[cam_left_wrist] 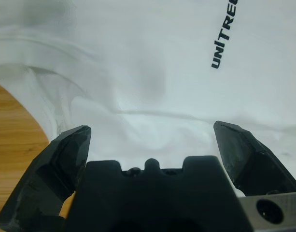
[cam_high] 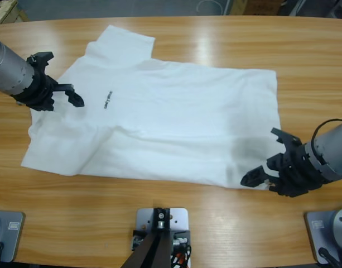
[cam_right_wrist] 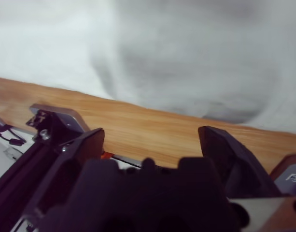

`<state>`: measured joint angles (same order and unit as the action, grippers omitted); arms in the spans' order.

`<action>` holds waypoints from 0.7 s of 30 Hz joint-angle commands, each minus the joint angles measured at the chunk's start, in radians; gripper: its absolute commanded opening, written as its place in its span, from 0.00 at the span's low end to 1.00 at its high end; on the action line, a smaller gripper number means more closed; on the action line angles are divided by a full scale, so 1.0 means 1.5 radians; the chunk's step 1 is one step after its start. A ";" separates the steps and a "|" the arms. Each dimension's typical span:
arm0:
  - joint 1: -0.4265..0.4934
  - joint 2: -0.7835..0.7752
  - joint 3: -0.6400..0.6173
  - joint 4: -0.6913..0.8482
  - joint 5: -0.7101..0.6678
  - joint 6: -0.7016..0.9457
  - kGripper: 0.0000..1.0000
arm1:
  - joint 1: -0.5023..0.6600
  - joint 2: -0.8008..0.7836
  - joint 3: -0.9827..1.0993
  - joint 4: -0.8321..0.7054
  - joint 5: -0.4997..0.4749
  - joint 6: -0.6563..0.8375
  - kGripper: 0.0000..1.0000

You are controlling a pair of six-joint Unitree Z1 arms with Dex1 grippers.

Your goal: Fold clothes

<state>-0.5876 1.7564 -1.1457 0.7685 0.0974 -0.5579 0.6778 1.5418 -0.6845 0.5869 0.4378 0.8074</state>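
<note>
The clothes are one white T-shirt (cam_high: 176, 123) lying spread flat on the wooden table (cam_high: 215, 223), collar to the left and hem to the right. A small dark logo (cam_high: 107, 99) sits on the chest. My left gripper (cam_high: 62, 78) comes in from the left edge and hangs open over the collar area, holding nothing. In the left wrist view the left gripper (cam_left_wrist: 152, 140) has white T-shirt cloth (cam_left_wrist: 152, 72) and the logo (cam_left_wrist: 222, 41) ahead of it. My right gripper (cam_high: 266, 157) is open at the hem's near right corner. The right wrist view shows the right gripper (cam_right_wrist: 150, 137) empty above the table, with the T-shirt's edge (cam_right_wrist: 186, 58) beyond.
Bare wood (cam_high: 304, 67) surrounds the shirt on all sides, with a wide strip along the near edge. A sleeve (cam_high: 123, 39) points toward the far side and the other sleeve (cam_high: 48, 151) lies at the near left. Table wood (cam_left_wrist: 12, 125) shows beside the collar.
</note>
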 commanded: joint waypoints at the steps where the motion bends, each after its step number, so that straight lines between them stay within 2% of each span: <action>1: -0.028 0.020 0.015 0.015 0.003 0.004 0.99 | 0.011 -0.013 0.036 0.067 -0.042 0.015 0.79; 7: -0.030 0.019 0.019 0.016 0.003 0.004 0.99 | 0.011 -0.073 0.013 0.111 -0.095 0.034 0.78; 10: -0.024 0.004 0.005 0.015 0.003 0.004 0.99 | 0.011 -0.113 -0.068 0.151 -0.102 0.006 0.79; 14: 0.053 -0.012 -0.047 0.014 -0.053 0.034 0.99 | -0.007 -0.143 -0.201 0.239 -0.168 -0.079 0.84; 16: 0.103 -0.001 -0.087 0.017 -0.098 0.074 0.99 | -0.053 -0.152 -0.232 0.242 -0.174 -0.140 0.82; 17: 0.128 0.009 -0.113 0.025 -0.118 0.096 0.99 | -0.089 -0.145 -0.240 0.241 -0.157 -0.174 0.82; 19: 0.165 0.050 -0.201 0.085 -0.133 0.141 0.99 | -0.186 -0.113 -0.267 0.247 -0.090 -0.243 0.82; 21: 0.185 0.104 -0.316 0.166 -0.133 0.184 0.99 | -0.264 -0.055 -0.338 0.292 -0.060 -0.309 0.82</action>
<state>-0.4318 1.7500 -1.2977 0.7983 -0.0405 -0.4408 0.5251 1.3440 -1.0428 0.9336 0.2374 0.5455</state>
